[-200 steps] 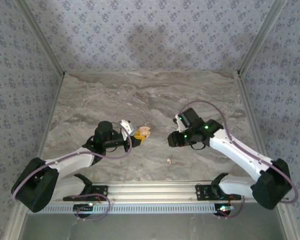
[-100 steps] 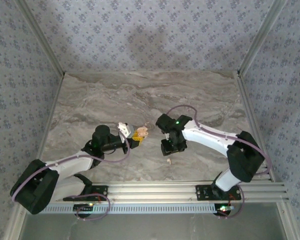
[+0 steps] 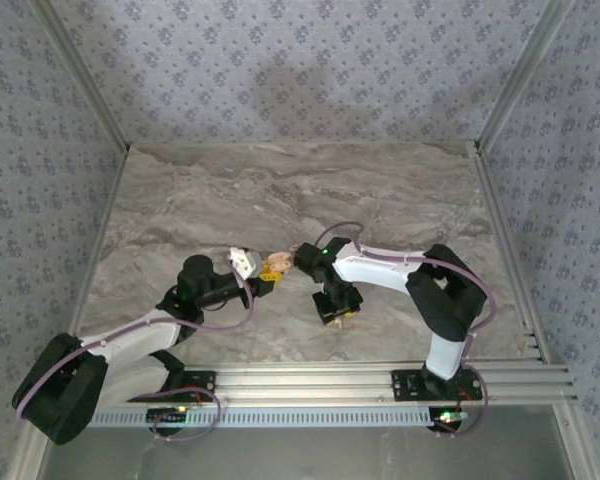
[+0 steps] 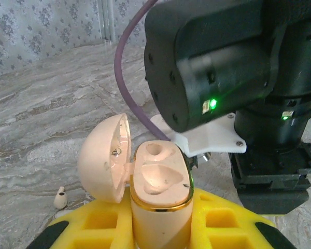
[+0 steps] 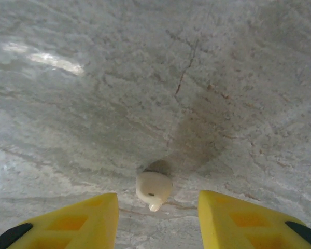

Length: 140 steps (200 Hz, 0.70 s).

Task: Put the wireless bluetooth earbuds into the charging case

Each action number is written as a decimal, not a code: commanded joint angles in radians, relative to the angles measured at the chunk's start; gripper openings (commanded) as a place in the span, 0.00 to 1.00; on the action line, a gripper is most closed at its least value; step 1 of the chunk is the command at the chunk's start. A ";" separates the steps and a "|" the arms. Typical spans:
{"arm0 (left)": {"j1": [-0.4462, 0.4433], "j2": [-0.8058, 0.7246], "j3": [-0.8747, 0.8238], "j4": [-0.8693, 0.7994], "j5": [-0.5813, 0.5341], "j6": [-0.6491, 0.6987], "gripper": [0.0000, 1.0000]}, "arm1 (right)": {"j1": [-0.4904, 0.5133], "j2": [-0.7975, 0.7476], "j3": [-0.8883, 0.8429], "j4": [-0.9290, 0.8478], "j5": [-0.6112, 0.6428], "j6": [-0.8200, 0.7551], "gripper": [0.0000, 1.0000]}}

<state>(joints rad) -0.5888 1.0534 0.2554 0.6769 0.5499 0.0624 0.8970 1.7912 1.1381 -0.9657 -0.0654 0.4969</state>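
1. I count one charging case (image 4: 160, 182). It stands upright, clamped between the yellow fingers (image 4: 101, 223) of the left gripper (image 3: 266, 279), whose jaws are closed tight on its lower body.
2. The case's lid (image 4: 103, 161) hangs open on its hinge, tipped to one side. Both moulded wells in the case are bare.
3. I make out two earbuds, both lying loose on the marble table (image 3: 280, 190). The first earbud (image 5: 153, 188) lies straight under the right gripper (image 3: 337, 311), between its two yellow fingers (image 5: 72, 220).
4. The right jaws stand partly open, one finger on each side of that earbud, with a gap both ways. They hold nothing.
5. The second earbud (image 4: 60, 198) lies on the tabletop on the lid side of the case, close beside the right arm as seen from above.
6. Two arms meet near the middle of the table. The right arm's black wrist housing (image 4: 217, 57), with a green light lit, looms just behind the open case, and a purple cable (image 4: 127, 67) loops past it.
7. From above, the first earbud shows at the right gripper's front edge.
8. Patterned wallpaper walls (image 3: 300, 60) close in three sides, and an aluminium rail (image 3: 310, 380) runs along the near edge.
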 commanded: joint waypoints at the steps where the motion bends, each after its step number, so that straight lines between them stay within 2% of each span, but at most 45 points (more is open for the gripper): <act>1: 0.007 -0.034 -0.010 0.007 -0.013 0.017 0.22 | 0.005 0.022 0.022 -0.023 0.029 -0.012 0.47; 106: 0.011 -0.088 -0.024 -0.044 -0.031 0.024 0.21 | 0.008 0.063 -0.009 0.026 -0.011 -0.012 0.34; 140: 0.012 -0.090 -0.023 -0.051 -0.031 0.023 0.21 | 0.008 0.057 -0.023 0.028 -0.007 -0.002 0.33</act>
<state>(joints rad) -0.5842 0.9813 0.2382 0.6243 0.5220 0.0696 0.8974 1.8336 1.1366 -0.9363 -0.0650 0.4854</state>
